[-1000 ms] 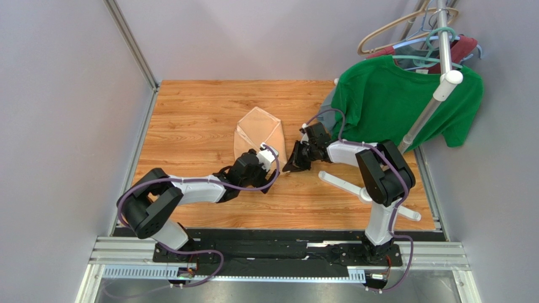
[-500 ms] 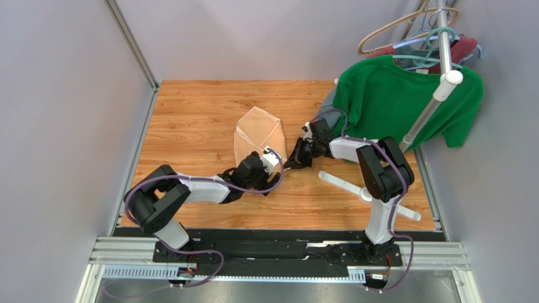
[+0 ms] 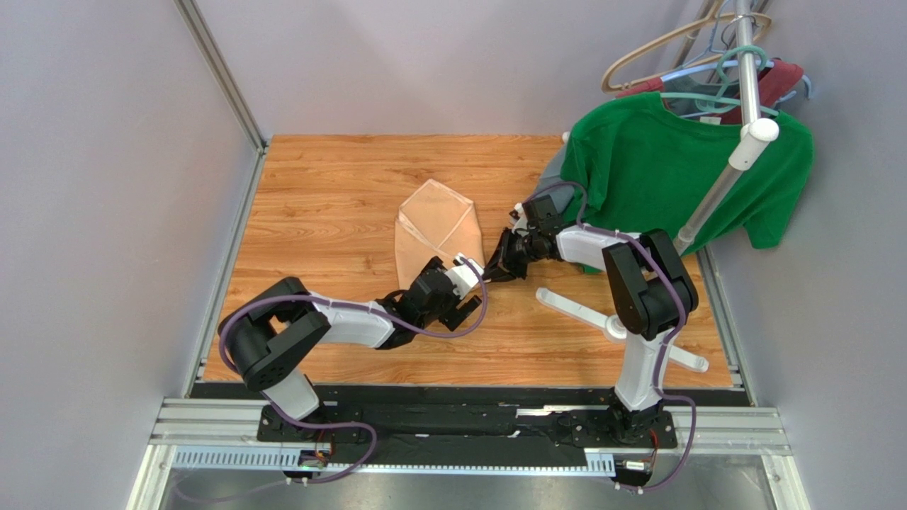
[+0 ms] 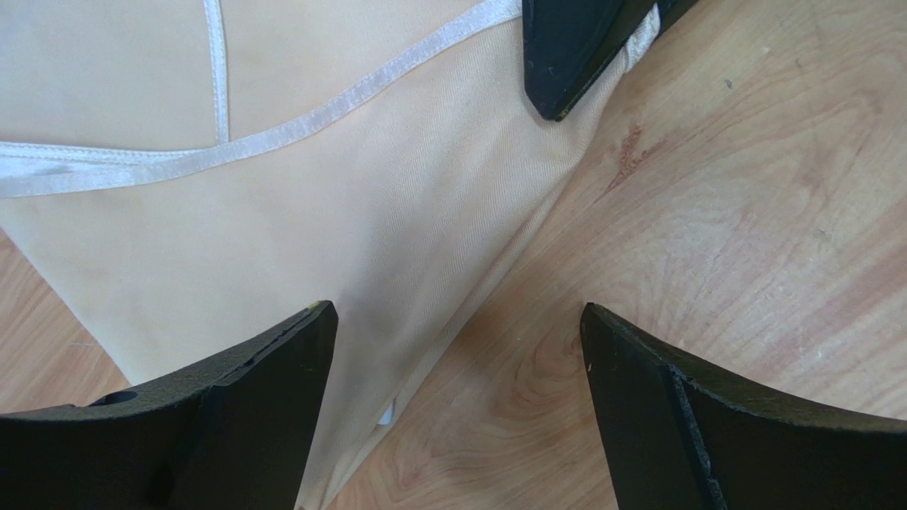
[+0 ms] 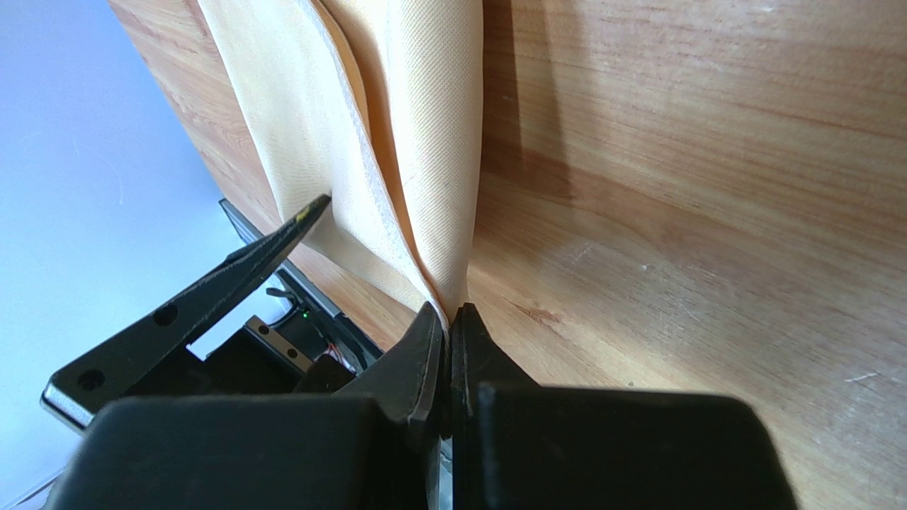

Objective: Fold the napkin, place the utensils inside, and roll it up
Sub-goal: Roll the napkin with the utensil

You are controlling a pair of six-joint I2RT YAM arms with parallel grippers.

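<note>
On the wood-grain table (image 3: pixel 319 202), your large peach-tan cloth napkin (image 3: pixel 434 226) lies folded at centre. The right gripper (image 5: pixel 449 319) is clenched on its near corner. The left gripper (image 4: pixel 452 319) hangs spread over its near edge. Tug hard and the fold will likely drag open. The right wrist view shows the pinched layers.

The right gripper (image 5: pixel 449 319) sits at 6 o'clock with its two tips pressed together on the pointed corner of the napkin (image 5: pixel 394 128). From there the cloth widens toward 12 o'clock, and its edges show several layers. The wooden table (image 5: pixel 692 213) fills the side at 3 o'clock. At 8 o'clock the flat black left finger (image 5: pixel 202 303) touches the napkin edge with its tip.
</note>
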